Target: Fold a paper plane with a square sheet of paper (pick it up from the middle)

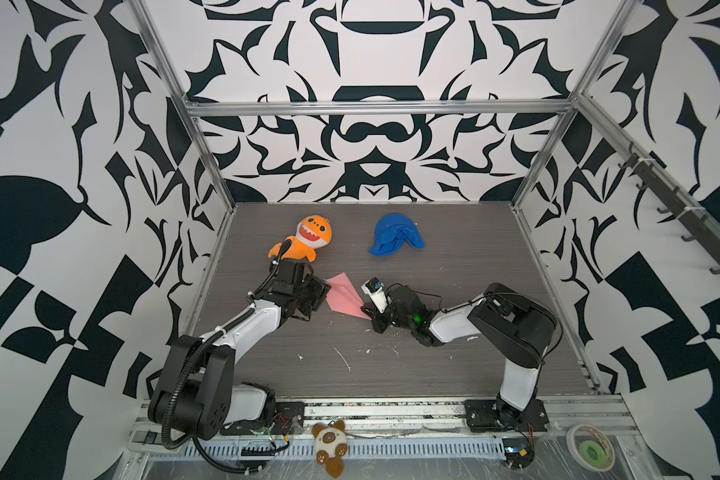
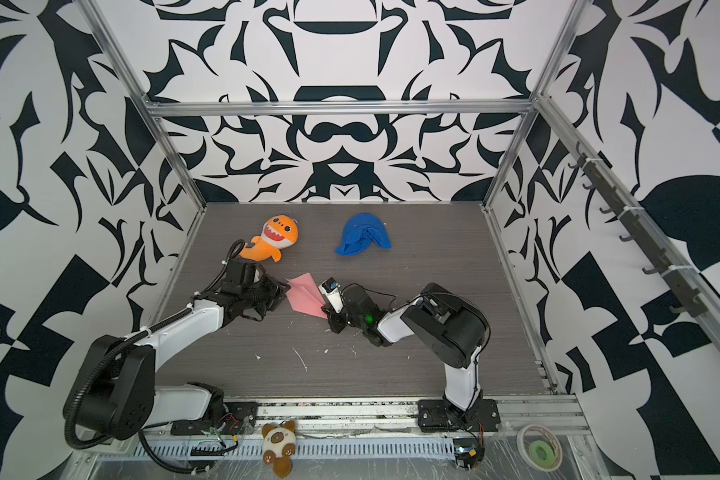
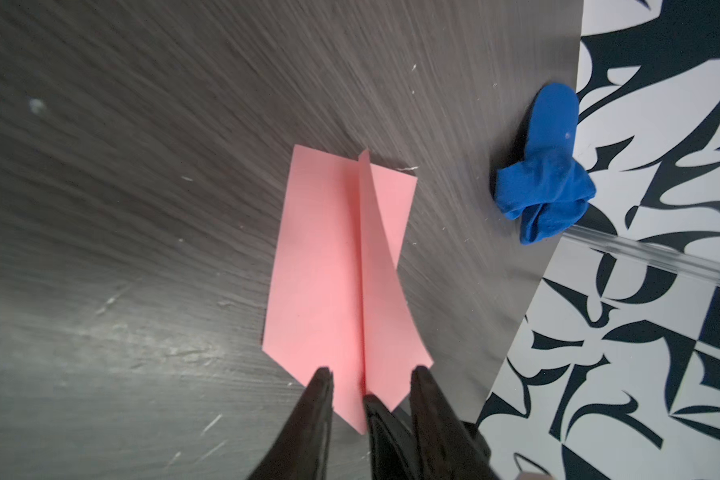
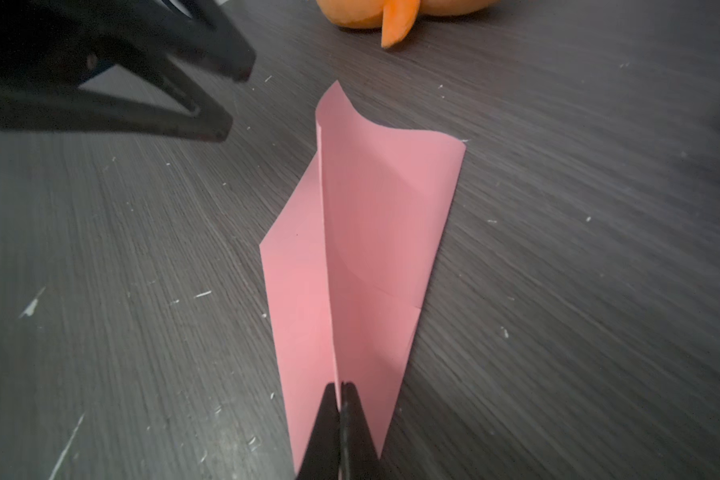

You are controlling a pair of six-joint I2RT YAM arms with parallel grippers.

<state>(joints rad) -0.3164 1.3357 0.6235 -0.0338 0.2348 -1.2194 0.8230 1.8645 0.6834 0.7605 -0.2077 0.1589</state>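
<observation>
- Paper plane (image 1: pixel 344 297): lies on the surface (image 1: pixel 433 332) left of centre, between my two claws. It is folded to a dart with a central ridge and a wing on each side.
- Long axis: slanted. The nose points near and right, and the wide tail points far and left, toward the orange plush (image 1: pixel 314 235). The blue cloth (image 1: pixel 395 235) lies well apart at the far right and has no bearing here.
- Right claw (image 4: pixel 340 388): closed, pinching the central ridge at the nose end. The right wrist view shows paper between the fingers with no gap.
- Left claw (image 4: pixel 235 102): fingers apart, nothing between them. It stands just beside the tail end, on the left. The right wrist view shows it clear of the paper. In the top views its body hides that edge, so contact cannot be checked there.
- Wings: one lies flat on the surface. The other lifts and curls at its tail corner.
- Governing relation, as I judge it: the middle of the ridge lies up the axis from my right claw, far and left of it, and to the right of my left claw. My left claw is the free one and is no farther off.
- Requirement, as I judge it: to take the paper plane by the middle, my left claw must cross the axis with a finger on either side of the ridge, not run along it.
- Risk: the nose pinch alone fixes the heading. The curled wing may catch a finger coming in.
</observation>
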